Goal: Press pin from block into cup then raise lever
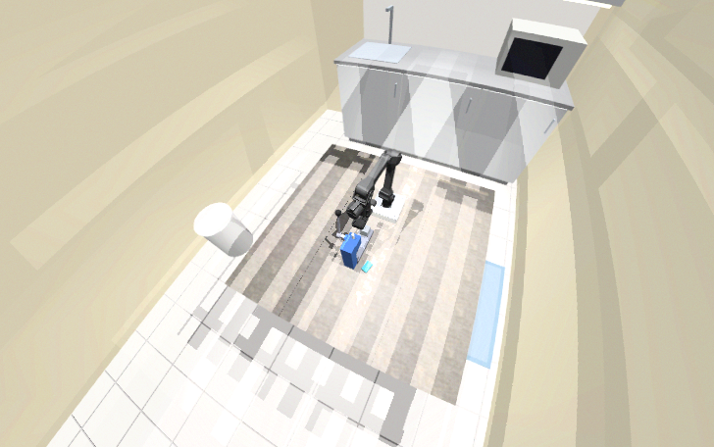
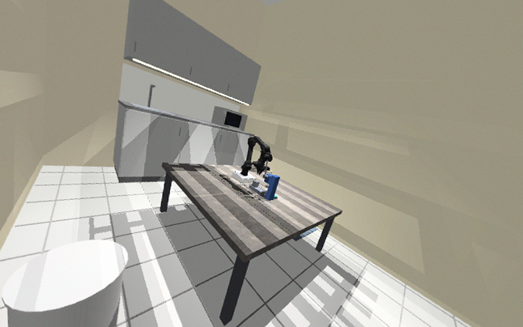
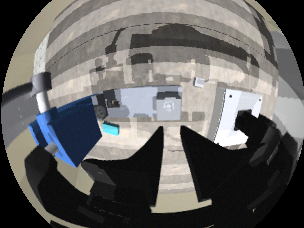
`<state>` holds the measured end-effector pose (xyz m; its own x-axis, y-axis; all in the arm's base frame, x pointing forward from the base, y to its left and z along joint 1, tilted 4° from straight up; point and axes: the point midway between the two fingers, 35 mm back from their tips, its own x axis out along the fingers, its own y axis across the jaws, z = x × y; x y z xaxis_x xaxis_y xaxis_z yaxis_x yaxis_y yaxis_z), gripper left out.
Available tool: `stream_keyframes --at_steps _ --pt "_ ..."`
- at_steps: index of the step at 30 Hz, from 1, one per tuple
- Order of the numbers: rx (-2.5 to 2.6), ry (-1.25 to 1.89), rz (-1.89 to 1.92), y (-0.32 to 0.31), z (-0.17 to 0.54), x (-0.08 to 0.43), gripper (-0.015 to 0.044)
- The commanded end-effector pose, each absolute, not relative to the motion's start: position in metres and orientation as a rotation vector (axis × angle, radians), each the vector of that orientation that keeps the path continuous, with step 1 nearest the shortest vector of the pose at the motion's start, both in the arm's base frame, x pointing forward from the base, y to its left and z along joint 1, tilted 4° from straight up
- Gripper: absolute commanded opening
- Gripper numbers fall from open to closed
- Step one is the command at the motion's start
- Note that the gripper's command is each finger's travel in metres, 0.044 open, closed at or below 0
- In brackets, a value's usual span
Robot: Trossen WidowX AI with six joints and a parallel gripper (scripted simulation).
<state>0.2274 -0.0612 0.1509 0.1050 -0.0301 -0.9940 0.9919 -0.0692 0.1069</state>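
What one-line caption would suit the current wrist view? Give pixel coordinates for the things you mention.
Gripper (image 3: 171, 129), fingers apart with nothing between them, above the gray block (image 3: 172, 106), with the blue press column (image 3: 75, 131) at left.

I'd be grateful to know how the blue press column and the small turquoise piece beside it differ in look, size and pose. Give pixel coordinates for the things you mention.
The blue press column (image 1: 349, 252) (image 2: 272, 187) (image 3: 75, 132) is deep blue, while the turquoise piece (image 1: 366, 267) (image 3: 110, 129) is a light blue-green. The column is much larger than the piece. The column stands tall, whereas the piece lies low. Both are box-like.
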Motion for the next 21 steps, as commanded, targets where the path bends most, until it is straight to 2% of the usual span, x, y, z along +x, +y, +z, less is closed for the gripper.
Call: stream_keyframes --at_steps 1,10,17,21 --pt "1.289 1.082 -1.199 -0.061 0.152 0.226 0.003" --pt "1.289 1.082 -1.199 -0.061 0.152 0.221 0.003" --pt "1.286 1.086 -1.203 -0.056 0.147 0.161 0.003" --pt "1.27 1.098 -1.166 -0.055 0.145 0.152 0.003"
